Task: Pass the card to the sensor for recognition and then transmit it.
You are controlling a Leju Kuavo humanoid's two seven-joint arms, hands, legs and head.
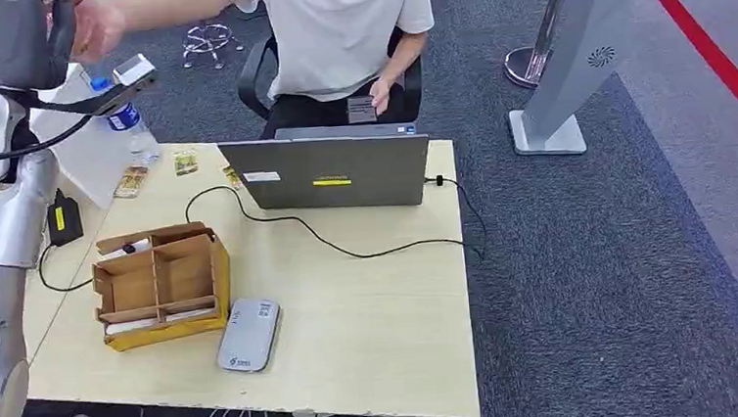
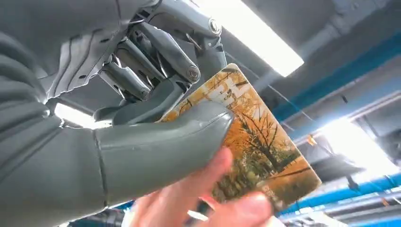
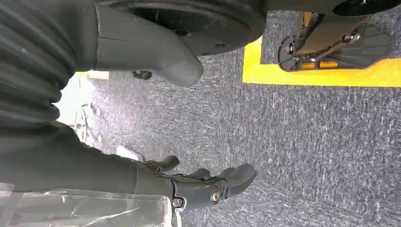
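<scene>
My left hand (image 1: 2, 40) is raised at the far left, above the table's back corner. It holds a card (image 2: 257, 137) printed with orange autumn trees, pinned between the thumb (image 2: 161, 146) and the darker fingers (image 2: 165, 52). A person's fingers (image 2: 215, 201) grip the card's free end, and that person's hand (image 1: 97, 26) reaches in beside mine. The sensor (image 1: 248, 335), a flat grey-white pad, lies on the table near its front edge. My right hand (image 3: 118, 165) hangs over grey carpet, thumb and fingers apart, with nothing in it.
A wooden compartment box (image 1: 159, 282) stands left of the sensor. An open laptop (image 1: 328, 172) sits at the back, its cable trailing across the table (image 1: 382, 315). A water bottle (image 1: 130, 122) and loose cards (image 1: 131, 181) lie at the back left. The person sits behind the laptop.
</scene>
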